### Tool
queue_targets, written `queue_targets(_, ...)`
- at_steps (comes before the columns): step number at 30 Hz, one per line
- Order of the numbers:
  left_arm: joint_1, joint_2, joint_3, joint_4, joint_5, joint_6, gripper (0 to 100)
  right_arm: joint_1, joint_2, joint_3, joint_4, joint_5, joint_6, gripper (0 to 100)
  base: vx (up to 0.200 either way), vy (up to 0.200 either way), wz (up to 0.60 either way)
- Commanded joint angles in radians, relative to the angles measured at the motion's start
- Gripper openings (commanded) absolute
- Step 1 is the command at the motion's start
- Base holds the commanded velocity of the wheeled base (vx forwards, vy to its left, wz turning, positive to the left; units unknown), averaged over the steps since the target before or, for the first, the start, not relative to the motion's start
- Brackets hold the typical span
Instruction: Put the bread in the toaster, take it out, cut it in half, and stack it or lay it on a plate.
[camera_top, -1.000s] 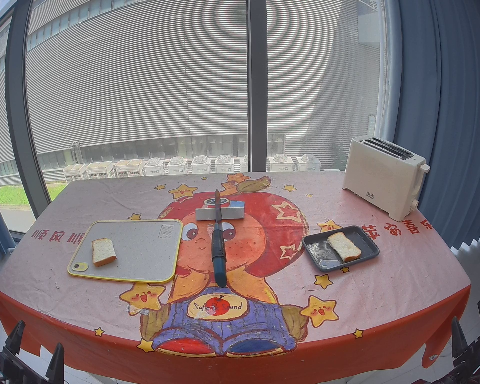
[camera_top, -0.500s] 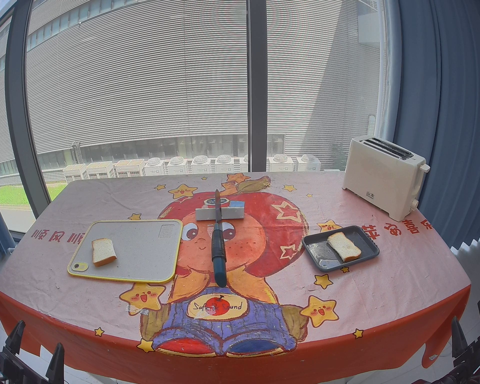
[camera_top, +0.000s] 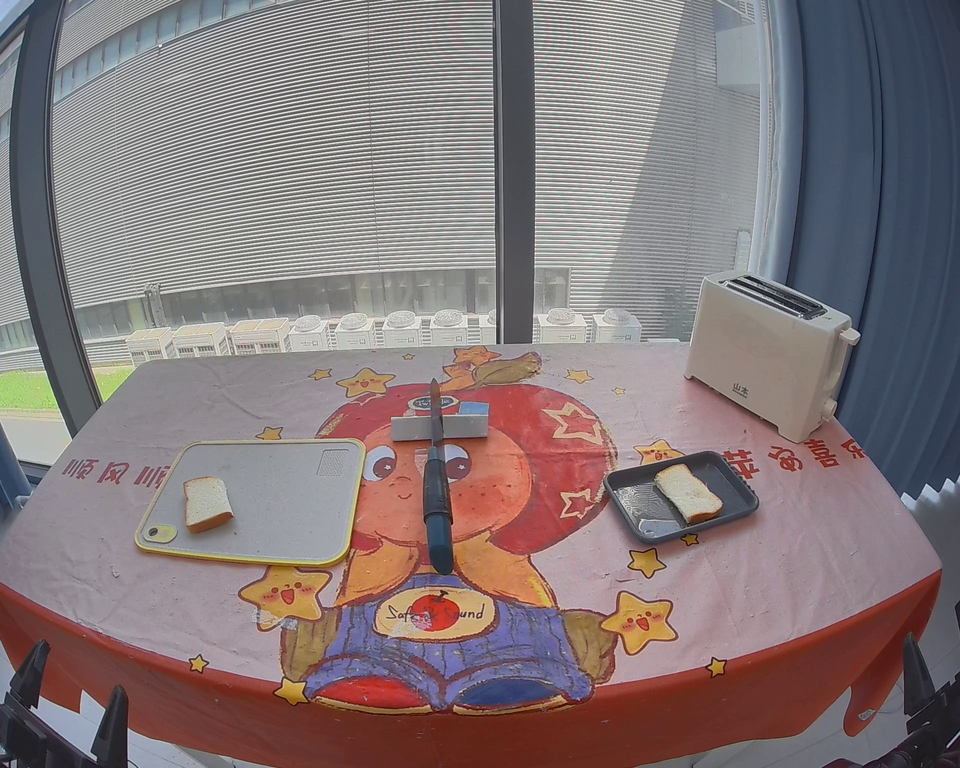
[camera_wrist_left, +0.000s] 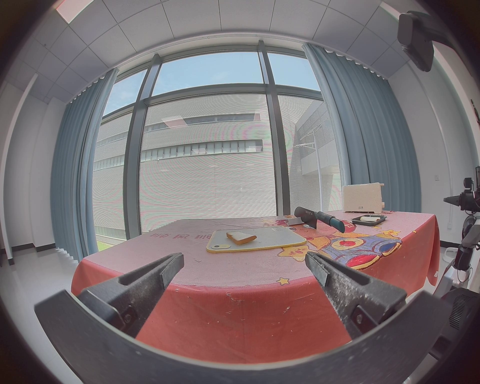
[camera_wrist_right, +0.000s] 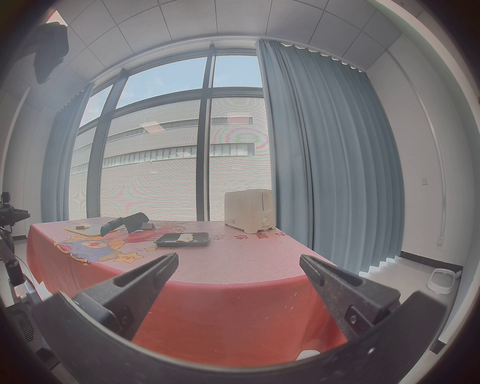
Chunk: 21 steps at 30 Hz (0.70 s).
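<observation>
Knife (camera_top: 436, 480) lies front-to-back — blade tip toward the window (camera_top: 300, 150).

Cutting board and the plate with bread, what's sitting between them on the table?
A knife lies between the cutting board and the plate, its blade resting across a small block; the head view shows it.

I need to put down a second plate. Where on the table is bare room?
Widest: the near strip of tablecloth, in front of the yellow-rimmed grey cutting board, blue-handled knife and dark rectangular tray. Also between knife and tray, and behind the board. Tight: between tray and white toaster.
</observation>
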Motion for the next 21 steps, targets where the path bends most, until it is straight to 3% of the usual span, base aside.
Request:
queue_targets(1,0.0,-0.016,0.018,0.0,0.0,0.0,100,0.0,-0.016,0.016,0.0,0.0,0.0,100,0.0,0.0,0.0)
queue_targets(16,-0.002,-0.016,0.018,-0.005,0.008,0.001,100,0.0,-0.016,0.016,0.0,0.0,0.0,100,0.0,0.0,0.0)
queue_targets(19,0.0,-0.016,0.018,-0.074,0.014,0.001,100,0.0,-0.016,0.016,0.0,0.0,-0.002,100,0.0,0.0,0.0)
queue_targets(20,0.0,-0.016,0.018,-0.227,0.017,0.006,100,0.0,-0.016,0.016,0.0,0.0,-0.002,100,0.0,0.0,0.0)
queue_targets(21,0.0,-0.016,0.018,-0.24,0.017,0.006,100,0.0,-0.016,0.016,0.0,0.0,-0.002,100,0.0,0.0,0.0)
